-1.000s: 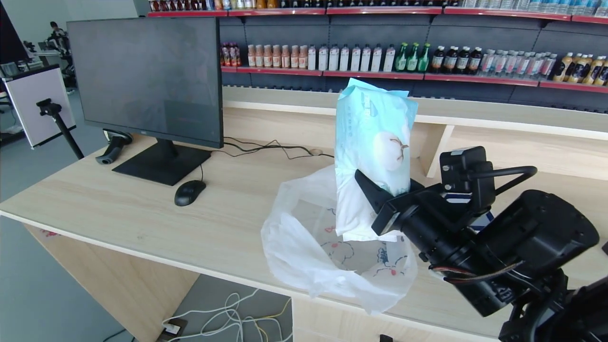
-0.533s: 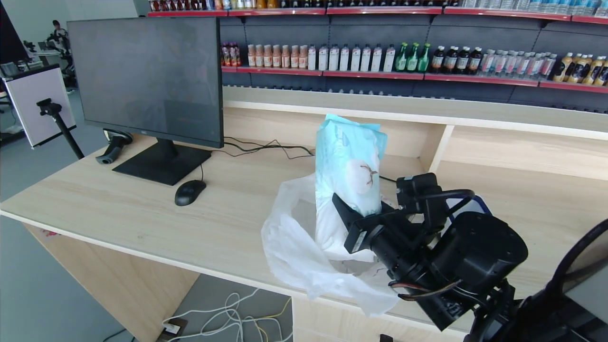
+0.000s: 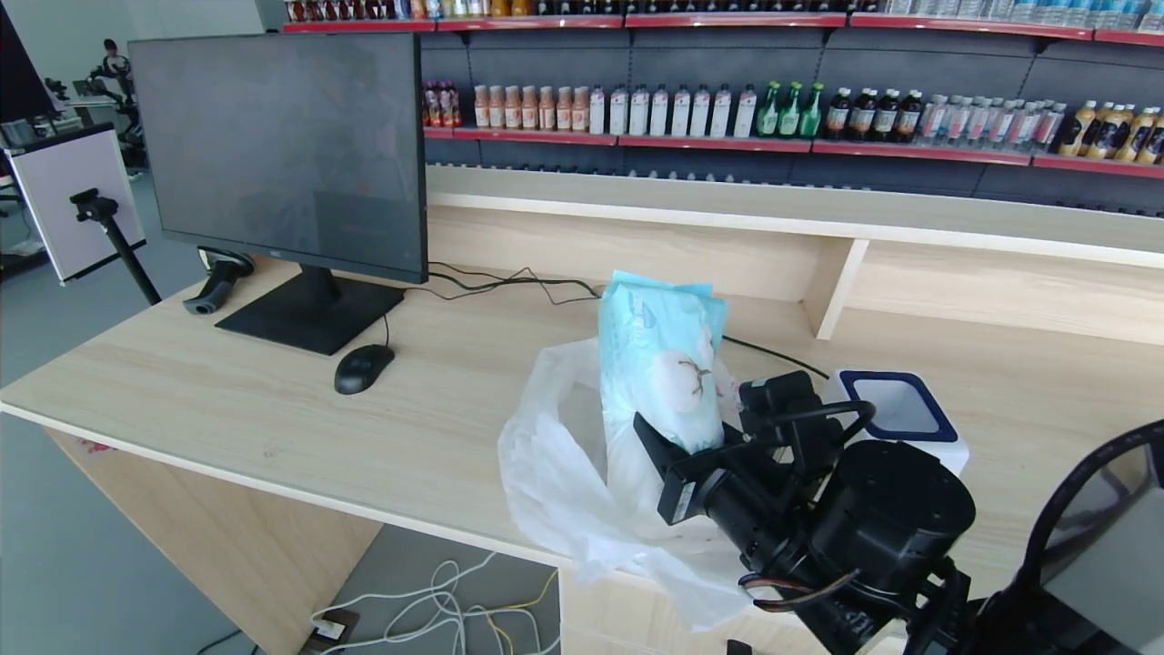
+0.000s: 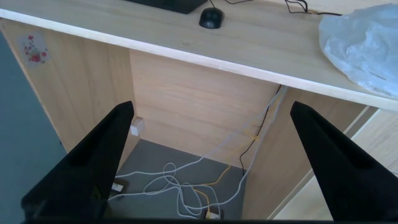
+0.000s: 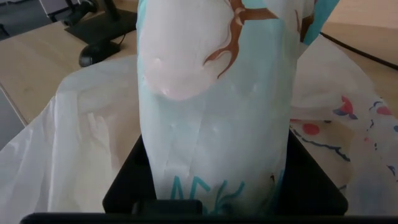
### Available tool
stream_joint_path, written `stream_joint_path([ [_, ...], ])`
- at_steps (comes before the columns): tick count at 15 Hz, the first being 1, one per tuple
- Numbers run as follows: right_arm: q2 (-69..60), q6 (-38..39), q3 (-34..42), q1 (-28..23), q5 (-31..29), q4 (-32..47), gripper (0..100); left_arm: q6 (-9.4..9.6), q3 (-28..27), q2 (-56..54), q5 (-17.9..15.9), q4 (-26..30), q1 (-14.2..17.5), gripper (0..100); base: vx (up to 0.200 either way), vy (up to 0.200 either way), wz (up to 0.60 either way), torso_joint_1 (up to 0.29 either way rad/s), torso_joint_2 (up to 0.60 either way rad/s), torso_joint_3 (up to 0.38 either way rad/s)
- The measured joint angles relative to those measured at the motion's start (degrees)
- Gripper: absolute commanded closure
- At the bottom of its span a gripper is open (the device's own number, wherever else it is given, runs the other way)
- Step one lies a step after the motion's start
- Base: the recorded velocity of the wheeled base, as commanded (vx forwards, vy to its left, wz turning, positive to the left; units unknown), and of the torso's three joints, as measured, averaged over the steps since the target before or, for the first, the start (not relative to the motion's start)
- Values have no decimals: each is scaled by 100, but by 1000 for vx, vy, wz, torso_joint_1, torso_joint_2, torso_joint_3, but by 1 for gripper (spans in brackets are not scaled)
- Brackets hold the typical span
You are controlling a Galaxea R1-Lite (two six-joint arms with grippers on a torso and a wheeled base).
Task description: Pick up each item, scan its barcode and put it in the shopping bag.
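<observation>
My right gripper (image 3: pixel 682 429) is shut on a pale blue and white soft pack (image 3: pixel 659 359) with a cotton-boll picture, holding it upright. The pack's lower part sits inside the mouth of the white translucent shopping bag (image 3: pixel 555 473) near the counter's front edge. In the right wrist view the pack (image 5: pixel 214 106) stands between the black fingers (image 5: pixel 127 180), with the bag (image 5: pixel 74 130) spread around it. My left gripper (image 4: pixel 211 155) is held open and level in front of the counter, higher than its top, over floor cables, holding nothing. The bag (image 4: pixel 364 43) lies on the counter, lower than it and ahead to the right.
A white box scanner with a blue rim (image 3: pixel 896 409) stands just right of the bag. A monitor (image 3: pixel 282 155), a mouse (image 3: pixel 363 367) and a handheld scanner (image 3: pixel 216 280) occupy the wooden counter's (image 3: pixel 227 400) left half. Cables trail behind the bag. Drink shelves line the back.
My right gripper has come down and slightly left with the pack, from well above the bag into its mouth. The box scanner, hidden behind the arm before, now shows.
</observation>
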Motion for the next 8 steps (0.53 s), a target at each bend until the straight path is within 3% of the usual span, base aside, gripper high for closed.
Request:
stream_joint_path([
  [8,129,76,168,13,0,-16,100,2,0,0,0,0,0,0,0,0,0,0,0,0],
])
